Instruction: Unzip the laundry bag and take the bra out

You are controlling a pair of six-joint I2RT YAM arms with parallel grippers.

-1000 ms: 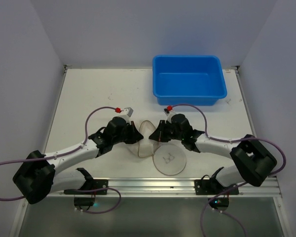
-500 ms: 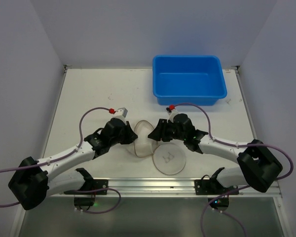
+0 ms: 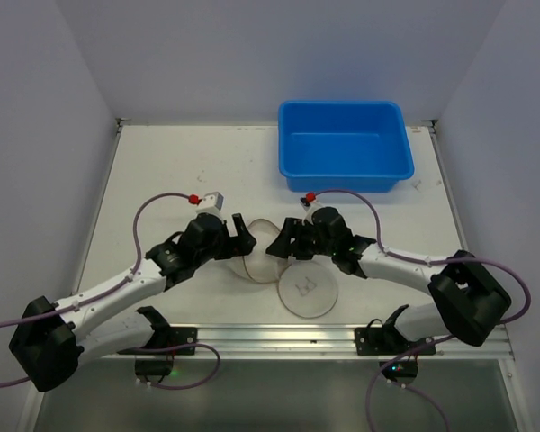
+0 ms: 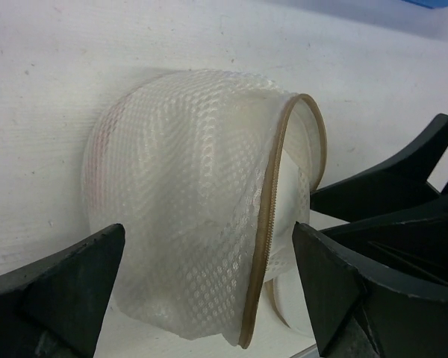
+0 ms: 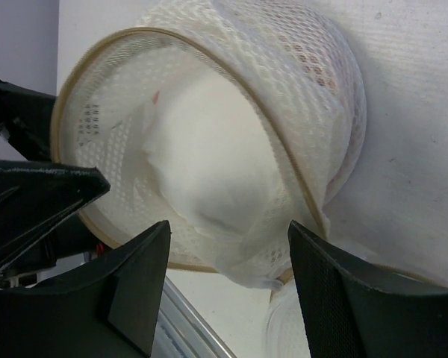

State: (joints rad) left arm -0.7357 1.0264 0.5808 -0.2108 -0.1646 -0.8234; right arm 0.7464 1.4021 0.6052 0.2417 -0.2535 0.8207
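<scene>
Top external view: the laundry bag (image 3: 257, 259) lies on its side on the table (image 3: 162, 171), directly between the two claws. The left claw (image 3: 245, 239) is at one side of it and the right claw (image 3: 275, 245) at the other, both low by the mesh. The flat round top (image 3: 308, 288) of the bag, with the small bra outline, lies on the table just on the near side of the right claw, toward the arm bases. The blue tub (image 3: 342, 144) stands well apart, beyond the right claw.

In the left wrist view the left claw is released. Its fingers stand wide apart and the bag fills the gap between them; whether a fingertip touches the mesh I cannot tell. The tan zipper band (image 4: 267, 224) runs around the open mouth, which faces the right claw. In the right wrist view the right claw is also released, with the open mouth just ahead of its spread fingers. Inside the mesh sits a smooth white cup, the bra (image 5: 209, 171).
</scene>
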